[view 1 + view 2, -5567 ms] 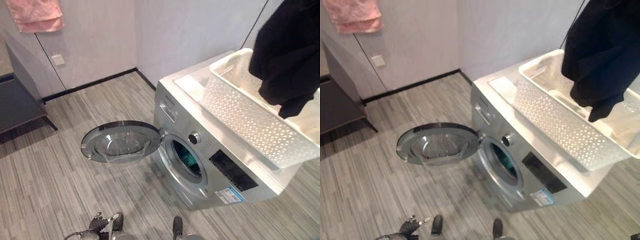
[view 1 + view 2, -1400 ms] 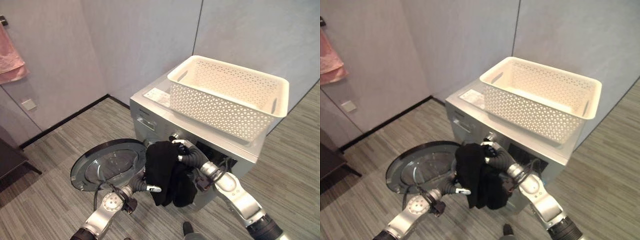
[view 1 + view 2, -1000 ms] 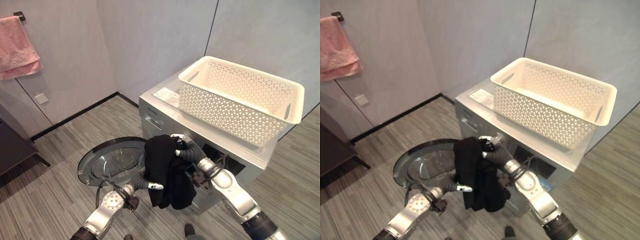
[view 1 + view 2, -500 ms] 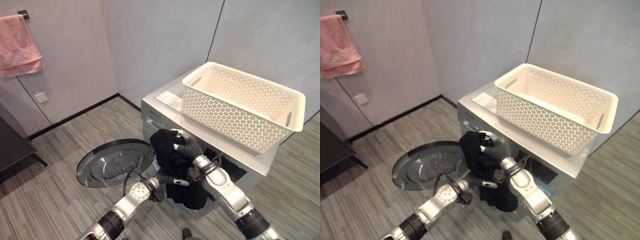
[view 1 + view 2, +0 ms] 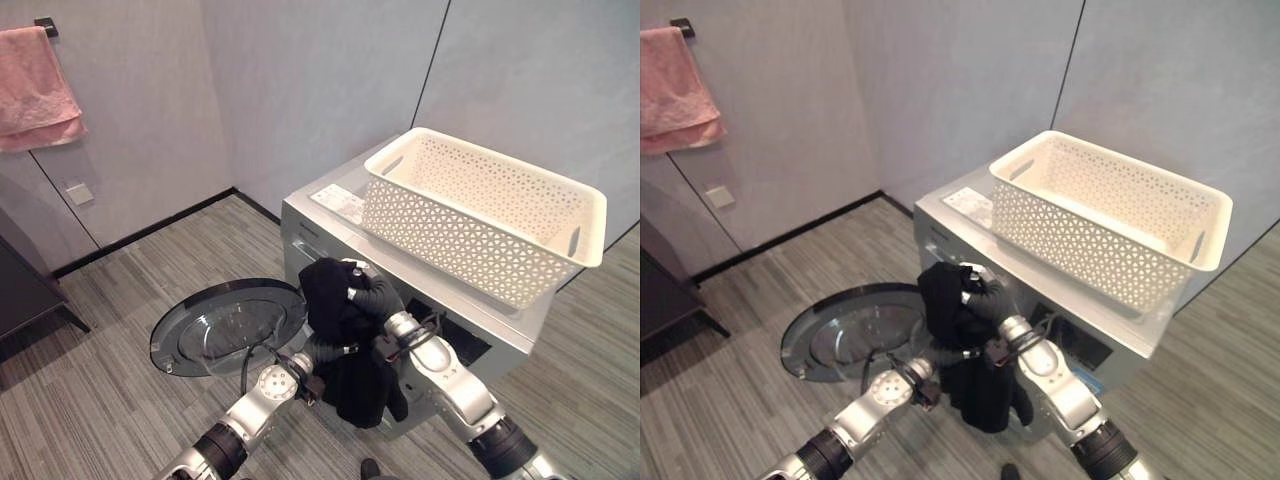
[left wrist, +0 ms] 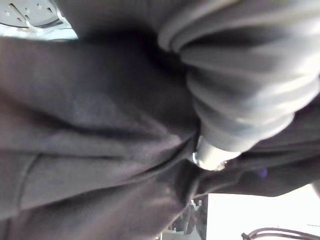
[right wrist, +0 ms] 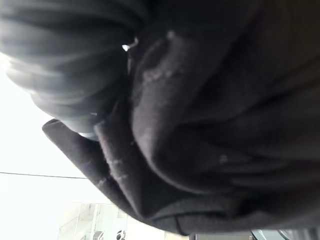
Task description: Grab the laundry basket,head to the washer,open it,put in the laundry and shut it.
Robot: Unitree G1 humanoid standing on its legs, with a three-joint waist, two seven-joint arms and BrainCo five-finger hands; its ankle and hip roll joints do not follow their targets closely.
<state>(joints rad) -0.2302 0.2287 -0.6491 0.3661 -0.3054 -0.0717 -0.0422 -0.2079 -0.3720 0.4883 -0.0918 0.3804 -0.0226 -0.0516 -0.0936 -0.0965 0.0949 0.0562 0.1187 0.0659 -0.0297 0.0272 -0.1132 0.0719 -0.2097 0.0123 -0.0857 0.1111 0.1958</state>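
**Black garment at the washer mouth, both hands on it**

The black garment (image 5: 345,345) is hanging in a bunched mass in front of the washer (image 5: 400,290), right at the drum opening, which it is covering from the head camera. Its upper part is draped over the right hand (image 5: 352,290); the lower folds are dangling down the front panel.

Right hand is reaching in from the near right, its dark ribbed cover arching up and over into the cloth. Silver fingers are showing curled over the top of the bunch, so it is gripping the garment. In the right wrist view, cloth is pressed up against the cover and wrapping round it.

Left hand (image 5: 335,350) is coming in from the near left, pushed into the lower left of the garment. A silver fingertip is showing on top of the cloth; whether the fingers are curled or straight cannot be told. The left wrist view is giving dark cloth bunched against the ribbed cover.

The washer door (image 5: 228,325) is standing swung wide open to the left, glass facing up, low over the grey plank floor (image 5: 110,380).

The white laundry basket (image 5: 485,215) is sitting on top of the washer, toward its right end, with nothing visible inside.

A pink towel (image 5: 38,88) is hanging on the far left wall.
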